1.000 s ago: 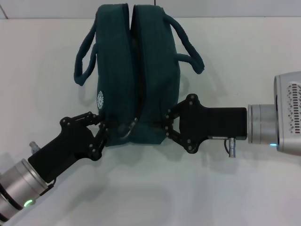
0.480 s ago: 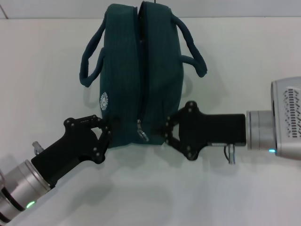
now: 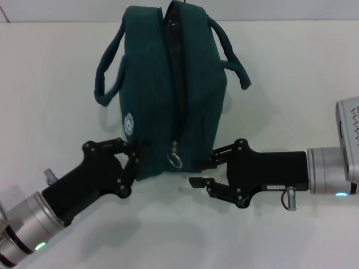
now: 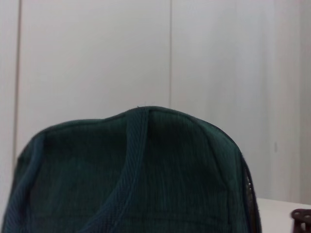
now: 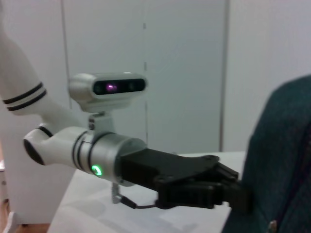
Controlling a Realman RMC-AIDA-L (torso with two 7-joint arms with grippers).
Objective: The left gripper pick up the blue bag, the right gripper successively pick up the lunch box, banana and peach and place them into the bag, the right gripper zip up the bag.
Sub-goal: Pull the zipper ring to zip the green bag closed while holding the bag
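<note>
The blue bag stands upright on the white table, its top zip open along its length. The metal zip pull hangs at the near end. My left gripper is shut on the bag's near left corner; the right wrist view shows that left gripper clamped against the bag. My right gripper hovers nearly shut just right of the zip pull, touching nothing. Teal fabric of the bag fills the lower half of the left wrist view. The lunch box, banana and peach are out of view.
The bag's two rope-like handles droop to either side. The white table runs back to a pale wall. The left arm's wrist camera sits above its silver wrist.
My right gripper has let go at the bag's near end, opened a little and drawn back to the right. The zip pull now hangs free. The bag has turned slightly in my left gripper.
</note>
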